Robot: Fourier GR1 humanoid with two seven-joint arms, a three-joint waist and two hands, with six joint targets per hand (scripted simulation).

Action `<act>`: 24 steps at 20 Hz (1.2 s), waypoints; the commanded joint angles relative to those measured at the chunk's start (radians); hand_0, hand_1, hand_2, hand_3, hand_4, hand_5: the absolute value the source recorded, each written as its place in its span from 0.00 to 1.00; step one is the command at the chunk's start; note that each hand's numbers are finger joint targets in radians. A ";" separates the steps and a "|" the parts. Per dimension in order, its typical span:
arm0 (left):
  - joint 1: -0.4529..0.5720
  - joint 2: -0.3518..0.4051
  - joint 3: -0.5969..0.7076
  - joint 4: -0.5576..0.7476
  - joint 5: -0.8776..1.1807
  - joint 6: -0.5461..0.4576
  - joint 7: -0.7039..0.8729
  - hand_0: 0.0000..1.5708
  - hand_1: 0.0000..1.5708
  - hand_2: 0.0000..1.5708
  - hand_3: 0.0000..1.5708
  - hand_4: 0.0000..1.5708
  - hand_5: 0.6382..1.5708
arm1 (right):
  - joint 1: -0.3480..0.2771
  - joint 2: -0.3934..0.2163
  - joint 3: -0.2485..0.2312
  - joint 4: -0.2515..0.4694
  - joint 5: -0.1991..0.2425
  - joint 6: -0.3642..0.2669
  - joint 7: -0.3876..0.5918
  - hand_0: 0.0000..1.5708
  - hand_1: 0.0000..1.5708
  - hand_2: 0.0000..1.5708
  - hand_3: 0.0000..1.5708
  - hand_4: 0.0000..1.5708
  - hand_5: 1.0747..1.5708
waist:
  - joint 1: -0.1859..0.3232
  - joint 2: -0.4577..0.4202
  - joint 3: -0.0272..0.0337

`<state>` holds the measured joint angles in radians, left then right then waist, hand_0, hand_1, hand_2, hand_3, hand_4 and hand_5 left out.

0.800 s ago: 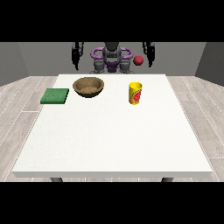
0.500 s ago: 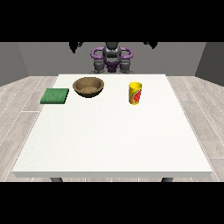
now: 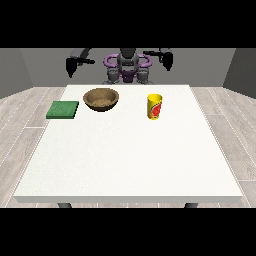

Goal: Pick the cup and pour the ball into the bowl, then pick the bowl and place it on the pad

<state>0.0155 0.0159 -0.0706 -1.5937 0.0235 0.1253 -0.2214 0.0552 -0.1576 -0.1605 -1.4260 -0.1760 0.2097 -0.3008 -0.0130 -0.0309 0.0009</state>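
— Cup [image 3: 154, 107] first: where does it stand?

— Upright on the white table [image 3: 130, 160], towards the view's right, well apart from both my hands. I see no ball from here; it may sit inside the cup.

— And the rest?

— Bowl [image 3: 101, 99] near the far edge, left of the cup; green pad [image 3: 63, 110] just beside the bowl, further left.

— What has changed?

— My hands have come down into view again. A moment ago they were up at the view's top edge; now the hand at the view's left [image 3: 70, 66] and the hand at the view's right [image 3: 166, 59] are held out below shoulder height. Whether my fingers are spread or curled, I cannot tell.

— Meaning?

— Nothing is picked yet. I judge the reach for the cup is only beginning.
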 commanded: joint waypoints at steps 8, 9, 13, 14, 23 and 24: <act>-0.303 0.027 0.134 0.262 0.005 0.014 -0.204 0.00 0.00 0.00 0.00 0.00 0.86 | -0.224 -0.025 -0.040 0.155 0.013 0.031 -0.182 0.00 0.00 0.00 0.00 0.00 0.97 | -0.039 0.265 -0.0010; -0.324 0.035 0.152 0.325 0.013 0.008 -0.184 0.00 0.00 0.00 0.00 0.00 0.87 | -0.227 -0.027 -0.039 0.153 -0.014 0.039 -0.108 0.00 0.00 0.00 0.00 0.00 0.97 | -0.047 0.195 -0.0011; -0.384 0.077 0.208 0.365 0.035 -0.008 -0.268 0.00 0.00 0.00 0.00 0.00 0.88 | -0.253 -0.036 -0.072 0.262 0.002 0.064 -0.289 0.00 0.00 0.00 0.00 0.00 0.96 | -0.043 0.323 -0.0009; -0.417 0.095 0.239 0.388 0.048 -0.004 -0.266 0.00 0.00 0.00 0.00 0.00 0.89 | -0.266 -0.056 -0.078 0.272 -0.019 0.108 -0.296 0.00 0.00 0.00 0.00 0.00 0.95 | -0.056 0.348 -0.0008; -0.552 0.128 0.314 0.670 0.048 0.010 -0.458 0.00 0.00 0.00 0.00 0.00 0.83 | -0.353 -0.039 -0.045 0.334 0.034 0.080 -0.354 0.00 0.00 0.00 0.00 0.00 0.95 | -0.094 0.422 -0.0015; -0.576 0.171 0.331 0.674 0.077 -0.032 -0.397 0.00 0.00 0.00 0.00 0.00 0.83 | -0.346 -0.039 -0.063 0.385 0.022 0.091 -0.384 0.00 0.00 0.00 0.00 0.00 0.95 | -0.080 0.391 -0.0010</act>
<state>-0.4946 0.1360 0.2132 -1.0058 0.0700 0.1251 -0.6012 -0.2661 -0.2024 -0.2208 -1.0829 -0.1583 0.3002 -0.6449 -0.0896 0.3386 -0.0003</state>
